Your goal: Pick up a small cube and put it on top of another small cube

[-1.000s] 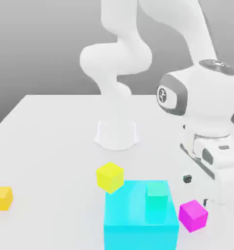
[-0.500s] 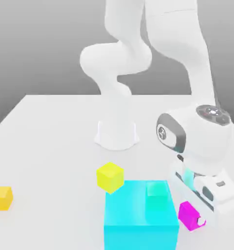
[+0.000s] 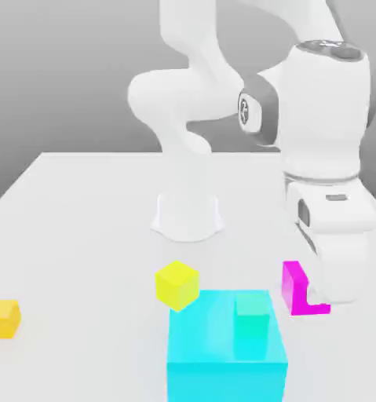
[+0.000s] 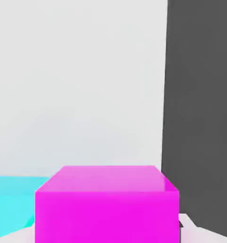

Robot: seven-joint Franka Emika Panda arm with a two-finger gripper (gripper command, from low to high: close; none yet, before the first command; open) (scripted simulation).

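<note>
Magenta, plain and glossy, the small cube (image 3: 302,292) sits clamped in my gripper (image 3: 326,294), lifted off the desk (image 3: 81,212).

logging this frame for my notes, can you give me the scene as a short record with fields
held item: pink cube, lifted off the table, partly hidden by the claw
claw: shut on the pink cube, close to the camera in the hand view
big block: cyan block near the front edge
on the block: teal cube
also on the block: yellow cube, at its far corner on the exterior view's left
far off: orange cube, exterior view's left
surface: white table
</note>
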